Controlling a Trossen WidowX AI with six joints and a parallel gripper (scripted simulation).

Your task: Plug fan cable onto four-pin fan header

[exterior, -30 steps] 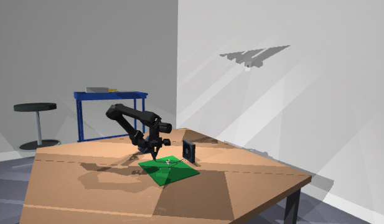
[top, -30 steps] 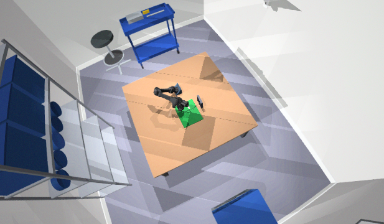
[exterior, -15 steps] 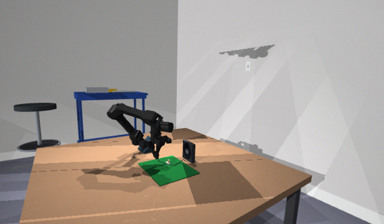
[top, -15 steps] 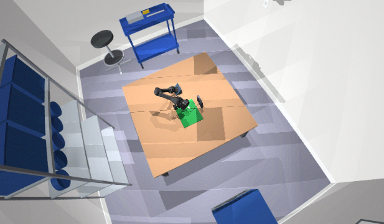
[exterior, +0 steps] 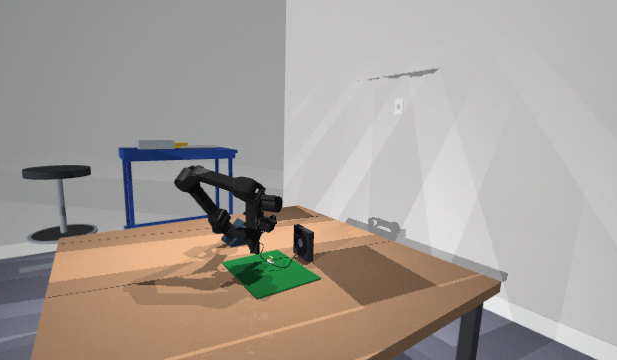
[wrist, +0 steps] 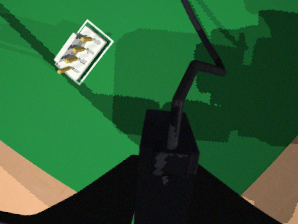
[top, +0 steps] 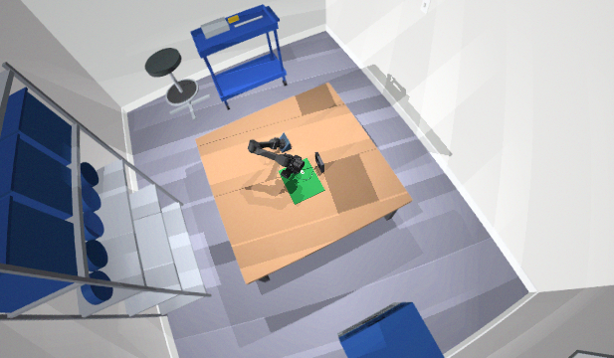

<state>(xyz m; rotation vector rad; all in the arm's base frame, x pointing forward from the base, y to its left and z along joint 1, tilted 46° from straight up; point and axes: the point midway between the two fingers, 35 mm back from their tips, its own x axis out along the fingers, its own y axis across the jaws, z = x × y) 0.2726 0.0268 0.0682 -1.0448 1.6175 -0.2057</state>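
My gripper (exterior: 255,250) (wrist: 161,166) is shut on the black fan plug (wrist: 169,162), which it holds above the green board (top: 311,191) (exterior: 268,287) (wrist: 30,110). The black cable (exterior: 287,266) (wrist: 181,90) leaves the plug's top, bends sharply and runs to the fan (top: 319,162) (exterior: 303,243), which stands upright beside the board. The white four-pin header (top: 302,172) (exterior: 271,260) (wrist: 82,52) is bare, with its gold pins showing. In the wrist view it lies up and left of the plug, apart from it and turned at an angle to it. The plug's underside is hidden.
The board lies on the wooden table (top: 237,224) (exterior: 138,330). The arm reaches in from the table's far side, and its shadow falls on the board. The cable loops low over the board beside the header. A stool (top: 163,62) and a blue cart (top: 252,80) stand beyond the table.
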